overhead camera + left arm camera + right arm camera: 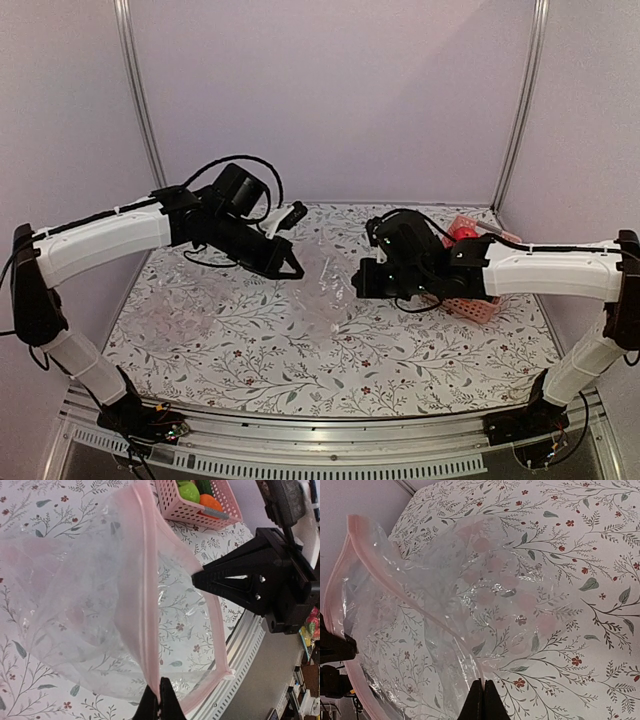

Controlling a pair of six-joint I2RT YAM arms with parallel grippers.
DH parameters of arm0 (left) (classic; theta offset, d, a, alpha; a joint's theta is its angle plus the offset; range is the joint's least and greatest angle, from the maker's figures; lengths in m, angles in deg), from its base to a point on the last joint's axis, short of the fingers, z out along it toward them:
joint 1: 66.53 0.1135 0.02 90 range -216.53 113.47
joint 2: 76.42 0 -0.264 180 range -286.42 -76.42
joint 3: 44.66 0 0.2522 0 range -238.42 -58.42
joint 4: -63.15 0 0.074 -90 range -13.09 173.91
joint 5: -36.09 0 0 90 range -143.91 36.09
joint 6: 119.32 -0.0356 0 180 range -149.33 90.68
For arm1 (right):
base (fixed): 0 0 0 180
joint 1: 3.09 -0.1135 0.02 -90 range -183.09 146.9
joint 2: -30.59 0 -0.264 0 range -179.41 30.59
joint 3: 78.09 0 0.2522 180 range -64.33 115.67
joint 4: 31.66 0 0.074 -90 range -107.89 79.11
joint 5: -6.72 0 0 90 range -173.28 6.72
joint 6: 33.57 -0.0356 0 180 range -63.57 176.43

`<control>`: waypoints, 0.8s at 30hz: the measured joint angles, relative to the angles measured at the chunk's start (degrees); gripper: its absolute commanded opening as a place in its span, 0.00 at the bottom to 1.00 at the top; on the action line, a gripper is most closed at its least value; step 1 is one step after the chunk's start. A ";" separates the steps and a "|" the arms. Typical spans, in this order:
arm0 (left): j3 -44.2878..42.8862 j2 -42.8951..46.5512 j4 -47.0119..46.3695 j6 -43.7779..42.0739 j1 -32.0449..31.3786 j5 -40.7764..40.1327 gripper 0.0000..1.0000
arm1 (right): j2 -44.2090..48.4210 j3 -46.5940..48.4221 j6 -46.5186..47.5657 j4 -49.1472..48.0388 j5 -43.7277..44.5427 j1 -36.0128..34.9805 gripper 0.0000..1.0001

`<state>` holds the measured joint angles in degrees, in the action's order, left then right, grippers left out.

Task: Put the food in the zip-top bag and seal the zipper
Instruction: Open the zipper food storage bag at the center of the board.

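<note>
The zip-top bag (75,605) hung empty between the two arms over the middle of the flowered bench (300,370), with its mouth pulled open. The left fingers (166,702) were pressed together on one side of the pink zipper (147,580), pinching that rim. The right fingers (490,702) were likewise clamped on the opposite rim. The bag's clear body trailed away from the mouth toward the bench. The food lay in a pink basket (200,510) at the far right of the bench, well apart from the bag. A green apple (187,491), an orange (210,502) and a red apple (463,236) showed in it.
</note>
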<state>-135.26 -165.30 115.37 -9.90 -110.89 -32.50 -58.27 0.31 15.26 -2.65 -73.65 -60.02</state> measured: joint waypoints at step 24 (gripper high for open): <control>-3.67 -5.95 -3.50 -7.78 5.88 8.39 0.00 | 17.51 1.90 10.67 16.83 16.76 1.99 0.99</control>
<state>-138.93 -171.24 111.87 -17.69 -105.01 -24.11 -40.77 2.22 25.93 14.18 -56.88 -58.03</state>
